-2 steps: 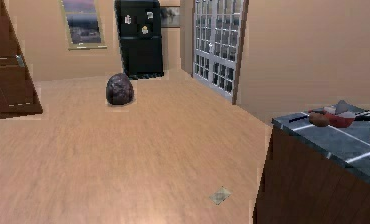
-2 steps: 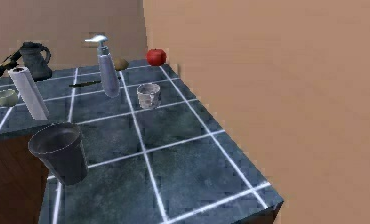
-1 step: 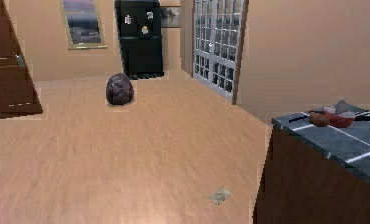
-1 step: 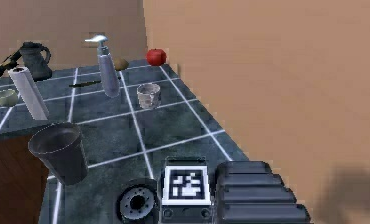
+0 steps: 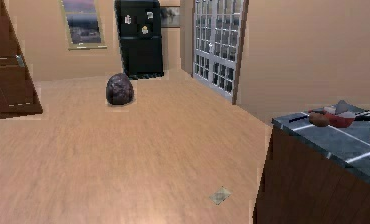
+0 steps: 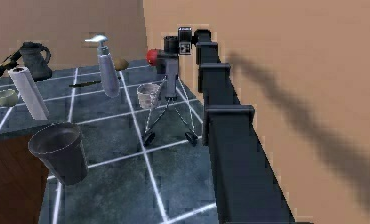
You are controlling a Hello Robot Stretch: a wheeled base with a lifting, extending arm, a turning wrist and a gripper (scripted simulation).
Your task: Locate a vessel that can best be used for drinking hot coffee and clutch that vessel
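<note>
Grasping step, likely: the pincer was near a pale cup on the desk; its hold couldn't be told. Next: lift carefully.

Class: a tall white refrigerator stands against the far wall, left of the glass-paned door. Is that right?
No: the tall refrigerator is black, not white. The forward view shows it against the far wall, left of the white-framed glass-paned door.

2 cups; 1 kettle; 1 btl
</note>
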